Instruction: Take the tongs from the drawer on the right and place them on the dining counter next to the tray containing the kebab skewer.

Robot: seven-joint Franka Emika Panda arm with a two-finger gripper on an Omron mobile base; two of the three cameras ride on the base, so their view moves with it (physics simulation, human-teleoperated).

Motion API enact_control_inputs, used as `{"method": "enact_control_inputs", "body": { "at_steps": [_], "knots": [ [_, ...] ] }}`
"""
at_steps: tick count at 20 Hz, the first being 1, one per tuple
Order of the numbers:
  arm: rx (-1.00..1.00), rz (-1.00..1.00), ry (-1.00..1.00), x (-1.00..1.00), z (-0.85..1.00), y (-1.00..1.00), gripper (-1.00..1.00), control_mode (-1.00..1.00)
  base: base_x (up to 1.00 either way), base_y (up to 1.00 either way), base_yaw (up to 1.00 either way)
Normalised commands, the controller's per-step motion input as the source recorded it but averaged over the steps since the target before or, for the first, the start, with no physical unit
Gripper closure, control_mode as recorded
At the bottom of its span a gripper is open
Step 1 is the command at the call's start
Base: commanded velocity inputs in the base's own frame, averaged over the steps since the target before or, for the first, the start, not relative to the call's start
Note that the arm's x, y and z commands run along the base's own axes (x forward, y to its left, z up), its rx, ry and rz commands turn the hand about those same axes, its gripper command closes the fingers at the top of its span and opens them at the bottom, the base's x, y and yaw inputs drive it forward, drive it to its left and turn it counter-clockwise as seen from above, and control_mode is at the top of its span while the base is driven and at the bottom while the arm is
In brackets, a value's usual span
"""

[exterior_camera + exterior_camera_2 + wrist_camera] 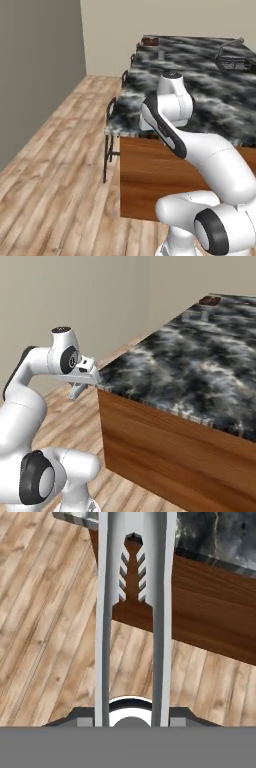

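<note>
My gripper (131, 719) is shut on the grey metal tongs (103, 637); their two long arms run up the hand view to toothed tips held close together. In the right base view the gripper (86, 377) hangs just off the near left corner of the dining counter (200, 366), and the tongs (76, 391) point down over the wooden floor. The counter (215, 100) is black stone with grey-white marbling on a reddish-brown base. The dark-brown tray (209, 301) (150, 41) lies at the counter's far end. It is too small to make out the kebab skewer.
A small grey cup (204, 315) (161, 54) stands near the tray. A dark sink is set in the counter's far right. Dark-legged stools (111, 131) stand along the counter's left side. Open plank floor stretches to the left, bounded by a grey wall.
</note>
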Motion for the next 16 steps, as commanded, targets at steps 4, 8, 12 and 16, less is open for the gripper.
{"method": "enact_control_inputs", "body": {
  "at_steps": [4, 8, 12, 16],
  "knots": [
    [0.0, 0.0, 0.0, 0.0, 0.0, 0.0, 1.0, 1.0, 0.25, 1.0, -0.32],
    [0.0, 0.0, 0.0, 0.0, 0.0, 0.0, 1.0, 1.0, 0.29, 1.0, -0.31],
    [0.0, 0.0, 0.0, 0.0, 0.0, 0.0, 1.0, 1.0, 0.34, 1.0, -0.32],
    [0.0, 0.0, 0.0, 0.0, 0.0, 0.0, 1.0, 1.0, 0.49, 1.0, -0.33]
  ]
}}
